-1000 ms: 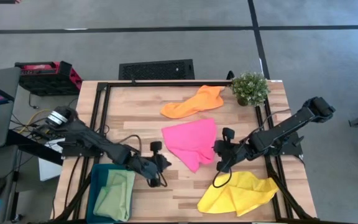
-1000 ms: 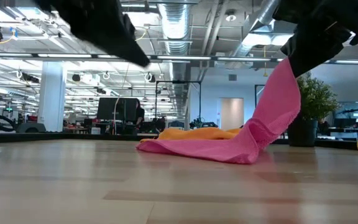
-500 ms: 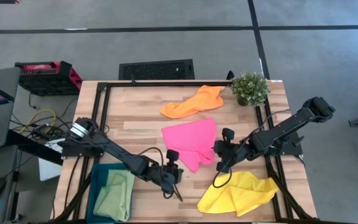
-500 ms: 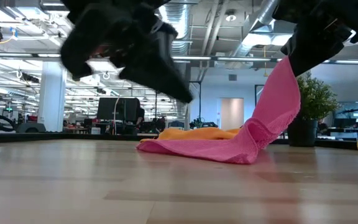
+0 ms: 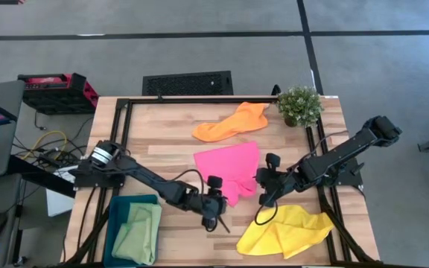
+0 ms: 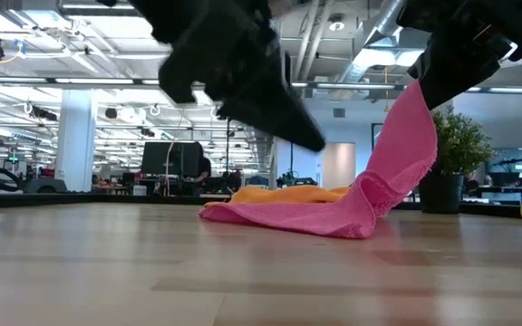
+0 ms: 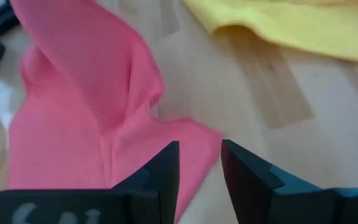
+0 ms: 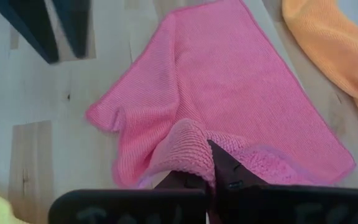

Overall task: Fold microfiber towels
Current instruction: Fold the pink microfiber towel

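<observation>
Swinging in from the bin side, left gripper (image 7: 199,177) reaches the limp hot pink towel (image 5: 228,169), fingers apart at its loose corner; right gripper (image 8: 209,168) pinches the adjacent corner aloft.

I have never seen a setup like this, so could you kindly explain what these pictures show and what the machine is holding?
Two dark robot arms work at a wooden table. One camera looks straight down, one sits at table height, and one rides on each wrist. The right gripper is shut on a corner of the pink towel, lifting it. The left gripper hovers open near the towel's adjacent corner, holding nothing. An orange towel and a yellow towel lie loose; a green towel sits in the teal bin. A small potted plant stands at a corner.
</observation>
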You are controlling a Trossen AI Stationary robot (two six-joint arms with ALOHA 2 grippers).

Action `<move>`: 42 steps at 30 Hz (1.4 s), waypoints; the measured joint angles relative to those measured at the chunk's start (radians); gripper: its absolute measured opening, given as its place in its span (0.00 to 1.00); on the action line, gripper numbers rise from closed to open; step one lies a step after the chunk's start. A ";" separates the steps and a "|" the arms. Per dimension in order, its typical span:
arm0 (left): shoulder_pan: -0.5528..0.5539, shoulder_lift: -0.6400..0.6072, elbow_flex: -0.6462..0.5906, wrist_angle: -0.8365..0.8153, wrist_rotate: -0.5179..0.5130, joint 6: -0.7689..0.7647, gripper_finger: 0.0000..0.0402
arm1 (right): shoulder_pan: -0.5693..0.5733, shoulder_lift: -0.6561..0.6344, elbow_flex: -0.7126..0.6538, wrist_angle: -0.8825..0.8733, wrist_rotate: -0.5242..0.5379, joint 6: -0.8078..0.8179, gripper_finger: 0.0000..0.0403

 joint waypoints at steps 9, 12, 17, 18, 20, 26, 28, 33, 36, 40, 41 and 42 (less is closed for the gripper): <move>0.023 0.079 -0.001 0.112 0.056 0.114 0.28 | -0.001 0.000 0.000 -0.001 0.001 -0.001 0.02; 0.027 0.088 0.000 0.134 0.091 0.125 0.28 | -0.001 0.000 0.000 -0.004 0.001 -0.001 0.02; 0.035 0.094 -0.003 0.126 0.106 0.113 0.28 | -0.001 0.000 0.000 -0.004 0.001 -0.001 0.02; 0.037 0.094 -0.002 0.130 0.107 0.106 0.28 | -0.001 0.000 0.000 -0.004 0.001 -0.001 0.02; 0.039 0.094 -0.002 0.140 0.109 0.098 0.28 | -0.001 0.000 0.000 -0.004 0.001 -0.001 0.02; 0.040 0.125 -0.004 0.152 0.128 0.093 0.28 | -0.001 0.000 0.000 -0.003 0.001 -0.001 0.02; 0.040 0.143 -0.002 0.184 0.142 0.096 0.28 | -0.001 0.000 0.000 -0.001 0.001 -0.001 0.02; 0.043 0.143 -0.003 0.184 0.129 0.117 0.28 | -0.001 0.000 0.000 0.004 0.001 -0.002 0.02; 0.043 0.143 -0.002 0.205 0.119 0.118 0.28 | -0.001 0.000 0.000 0.003 0.001 -0.002 0.02; 0.056 0.142 -0.002 0.182 0.148 0.091 0.28 | -0.001 0.000 0.000 0.003 0.001 -0.002 0.02; 0.059 0.142 -0.002 0.184 0.153 0.083 0.28 | -0.001 0.000 0.000 0.003 0.001 -0.002 0.02; 0.062 0.142 -0.002 0.186 0.157 0.083 0.28 | -0.001 0.000 0.000 0.003 0.001 -0.002 0.02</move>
